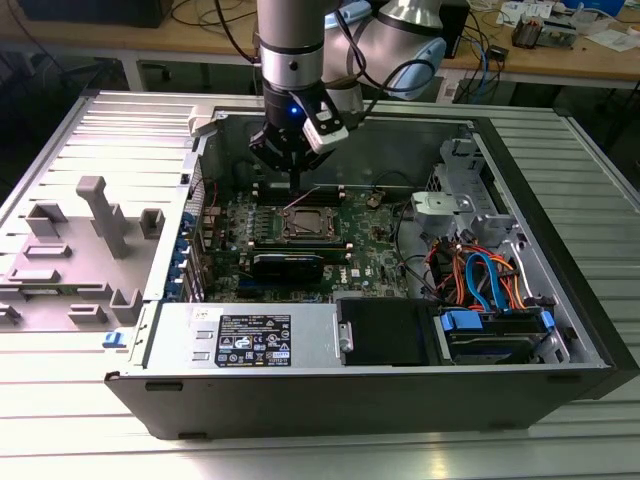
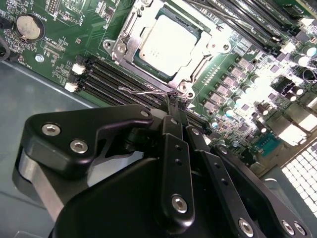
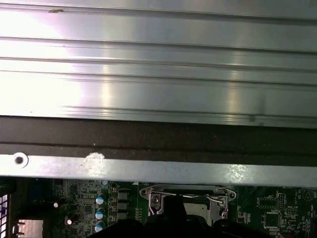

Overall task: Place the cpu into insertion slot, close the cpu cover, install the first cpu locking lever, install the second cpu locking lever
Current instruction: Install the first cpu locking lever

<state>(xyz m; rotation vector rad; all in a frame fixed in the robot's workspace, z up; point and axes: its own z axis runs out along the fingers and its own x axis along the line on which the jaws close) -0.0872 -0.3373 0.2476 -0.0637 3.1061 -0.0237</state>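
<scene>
The cpu lies flat in the insertion slot on the green motherboard. The silver cpu cover rests down around it as a frame. A thin wire locking lever stands out along the socket's edge, over the black memory slots. My gripper hangs just over that edge, its black fingers drawn together at the lever's socket end. Whether they clamp the wire is hidden. In the exterior view my gripper sits at the socket's far side.
The open computer case walls in the board. A black heatsink block lies in front of the socket, the power supply nearer still, coloured cables at the exterior view's right. A grey fixture stands outside on the left.
</scene>
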